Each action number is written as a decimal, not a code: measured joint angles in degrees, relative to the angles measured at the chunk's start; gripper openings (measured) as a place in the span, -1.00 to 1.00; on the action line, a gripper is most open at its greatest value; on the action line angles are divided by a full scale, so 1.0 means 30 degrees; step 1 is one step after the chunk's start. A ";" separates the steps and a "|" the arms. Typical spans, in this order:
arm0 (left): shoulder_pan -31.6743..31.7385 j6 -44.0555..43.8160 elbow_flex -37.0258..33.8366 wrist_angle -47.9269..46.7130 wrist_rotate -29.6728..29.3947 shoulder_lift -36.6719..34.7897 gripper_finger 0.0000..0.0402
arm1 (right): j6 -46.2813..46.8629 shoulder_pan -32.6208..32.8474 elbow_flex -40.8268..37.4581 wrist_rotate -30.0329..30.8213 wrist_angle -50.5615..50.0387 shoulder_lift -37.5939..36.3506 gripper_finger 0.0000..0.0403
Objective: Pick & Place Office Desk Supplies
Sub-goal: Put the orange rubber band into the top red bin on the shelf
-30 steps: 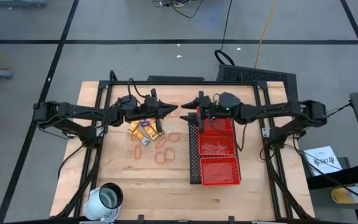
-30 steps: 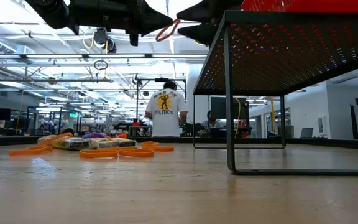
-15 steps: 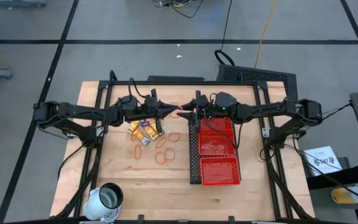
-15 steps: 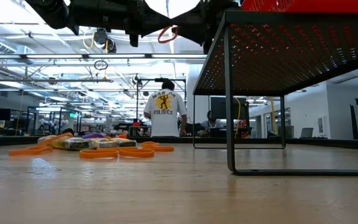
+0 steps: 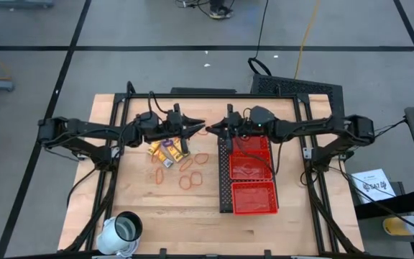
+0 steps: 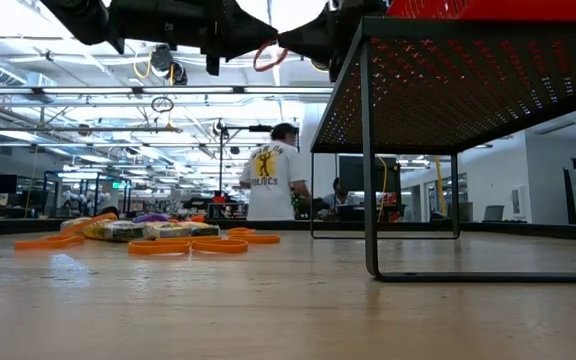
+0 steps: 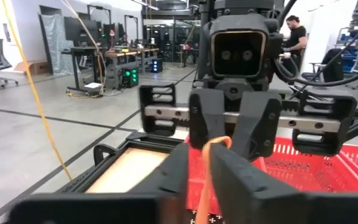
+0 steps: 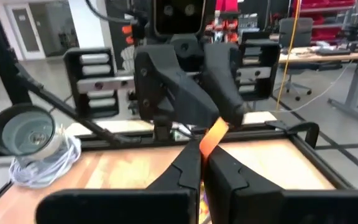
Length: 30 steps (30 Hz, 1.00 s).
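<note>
An orange rubber band (image 7: 212, 163) hangs in mid-air between my two grippers, above the table's far middle, by the far left corner of the red mesh tray (image 5: 254, 176). My right gripper (image 8: 201, 163) is shut on it and points level toward the left arm. My left gripper (image 7: 202, 177) faces it tip to tip. Its fingers stand slightly apart, and the band runs through the gap. The band's loop (image 6: 265, 55) droops below the fingertips. More rubber bands (image 5: 190, 170) and yellow packets (image 5: 165, 150) lie flat on the wood below the left arm. My right gripper pinches the band's end (image 8: 214, 133) between its two fingertips, coming level from the table's right. The band is lifted clear of the table and its loop sags below. My left gripper: the band passes between its parted fingers (image 7: 166, 177); whether they touch it I cannot tell.
The red tray stands on black legs (image 6: 370, 150) on the table's right half. A white cup (image 5: 123, 230) sits at the near left corner. Bare wood (image 5: 185, 208) lies between cup and tray. A person stands in the room behind.
My right gripper has shut on the band's end after standing wide open, and it has edged toward the left gripper. The band stays up in the air between the two sets of fingertips.
</note>
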 joint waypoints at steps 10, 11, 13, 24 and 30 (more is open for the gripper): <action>-0.0084 0.0302 -0.0005 -0.2473 -0.0911 -0.2055 0.13 | -0.1799 0.0006 0.0000 0.0023 -0.8432 -0.4902 -0.99; -0.0083 0.0236 -0.0005 -0.2768 -0.1055 -0.2059 0.16 | -0.1792 0.0001 0.0000 0.0021 -0.9467 -0.5443 -0.99; -0.0061 0.0179 -0.0005 -0.3471 -0.1162 -0.2004 0.21 | -0.1871 0.0001 0.0000 0.0036 -1.1320 -0.6372 -0.99; -0.0063 -0.0681 0.0010 -0.4066 -0.1161 -0.1630 0.25 | -0.2141 -0.0021 -0.0015 0.2600 -1.7861 -0.9044 -0.96; -0.0062 -0.0692 0.0010 -0.4111 -0.1540 -0.1615 0.25 | -0.2221 -0.0006 -0.0345 0.2581 -1.7919 -0.9036 -0.69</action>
